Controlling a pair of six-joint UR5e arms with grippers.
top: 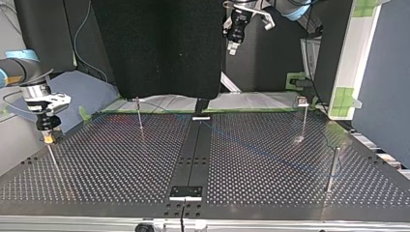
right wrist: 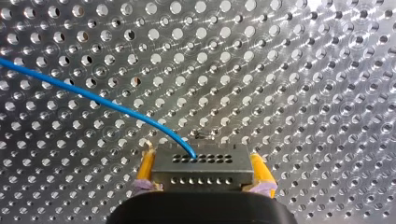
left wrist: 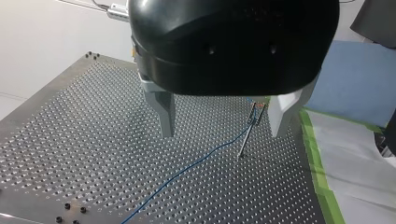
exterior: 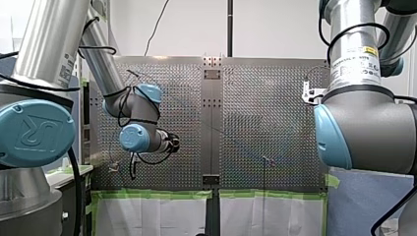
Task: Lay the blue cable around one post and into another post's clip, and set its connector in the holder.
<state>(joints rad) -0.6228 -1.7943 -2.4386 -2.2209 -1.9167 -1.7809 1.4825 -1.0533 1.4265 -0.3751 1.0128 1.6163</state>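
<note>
Two hands are at work, and only one is loaded. My right hand (right wrist: 203, 170) is clenched on a grey metal connector block (right wrist: 201, 161), a small rectangular piece with two rows of tiny holes along its faces. The yellow pads (right wrist: 146, 167) press against its two short ends. A thin blue cable (right wrist: 93, 96), smooth and glossy, leaves one hole in the row of the block farther from the hand. It bends away ahead of the hand in a long, shallow arc over the perforated metal tabletop (right wrist: 303, 70). Block and cable hang above the holes, and I cannot tell whether the block touches the surface.

In the top view this hand sits at the far left of the frame, low over the tabletop, with a thin rod standing just below it.

My left hand (left wrist: 222, 133) is released, its two fingers spread wide with nothing between them. Ahead of it, nearer the pale finger (left wrist: 279, 116) than the metal one, stands a slim metal post (left wrist: 246, 135) with a small clip at its head. The cable runs across the tabletop from that post, passing below the gap between the fingers and well clear of both. Whether it sits in the clip or only meets the shaft cannot be made out.

In the top view the left hand hangs high at the upper middle of the frame, well apart from the right hand.
</note>
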